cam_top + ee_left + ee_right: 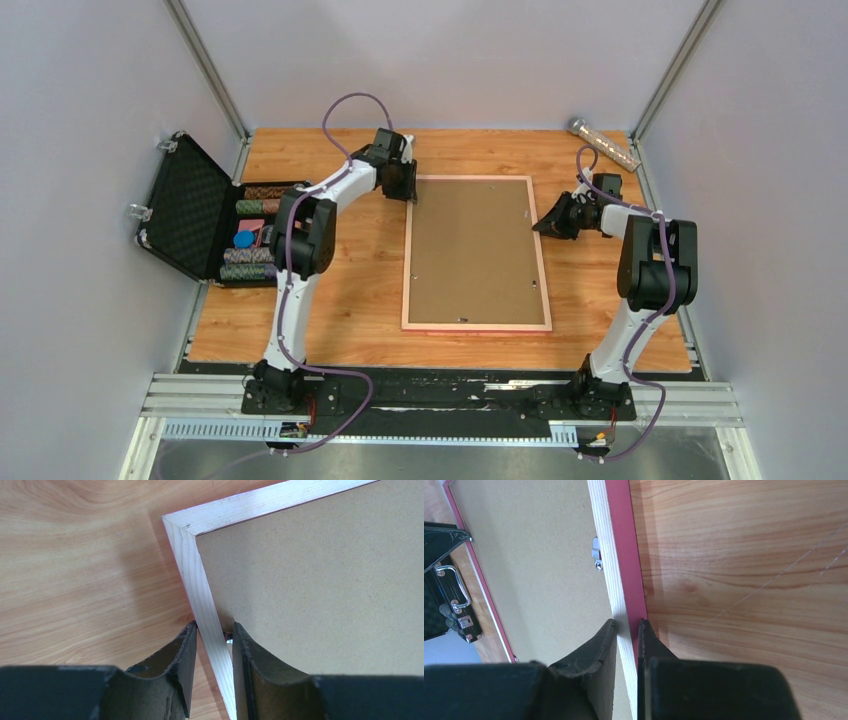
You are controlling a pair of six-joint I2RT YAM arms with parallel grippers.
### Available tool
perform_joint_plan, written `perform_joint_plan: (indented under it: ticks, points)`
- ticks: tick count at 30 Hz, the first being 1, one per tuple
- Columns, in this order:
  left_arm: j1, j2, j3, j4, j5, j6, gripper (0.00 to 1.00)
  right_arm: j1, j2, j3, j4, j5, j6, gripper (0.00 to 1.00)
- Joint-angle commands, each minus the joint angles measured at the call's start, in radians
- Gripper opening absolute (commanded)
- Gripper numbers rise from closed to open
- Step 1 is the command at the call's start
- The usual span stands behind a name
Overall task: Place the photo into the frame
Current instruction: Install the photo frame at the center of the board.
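The frame point(477, 326) lies flat in the middle of the table point(340, 300), back side up, its long rails running near to far and the brown backing board point(472, 250) sitting inside them. My left gripper point(214, 630) is at the far left corner, astride the left rail just on the near side of the mitre. My outer finger point(180, 655) touches the rail's outside edge, while the inner one stands over the board with a sliver of gap to the rail, so I am not clamped there. My right gripper point(626, 625) is on the right rail toward its far end and is clenched on it, one finger on the board side and the other against the pink outer face. A small metal clip point(596, 555) sits on the board beside that rail, just beyond my fingertips. An open black case point(190, 210) stands at the table's left edge.
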Motion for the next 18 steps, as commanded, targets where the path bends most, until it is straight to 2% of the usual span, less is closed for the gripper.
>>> perform_joint_plan:
  ticks: [1, 13, 18]
  points:
    - [0.044, -0.009, -0.039, -0.123, -0.009, -0.008, 0.36, -0.018, 0.017, 0.021, 0.024, 0.063, 0.001, 0.00]
    - [0.063, -0.010, -0.042, -0.119, 0.037, -0.003, 0.29, -0.018, 0.019, 0.024, 0.023, 0.063, 0.001, 0.00]
    - [0.063, -0.011, -0.046, -0.108, 0.052, -0.018, 0.38, -0.018, 0.018, 0.023, 0.023, 0.063, 0.001, 0.00]
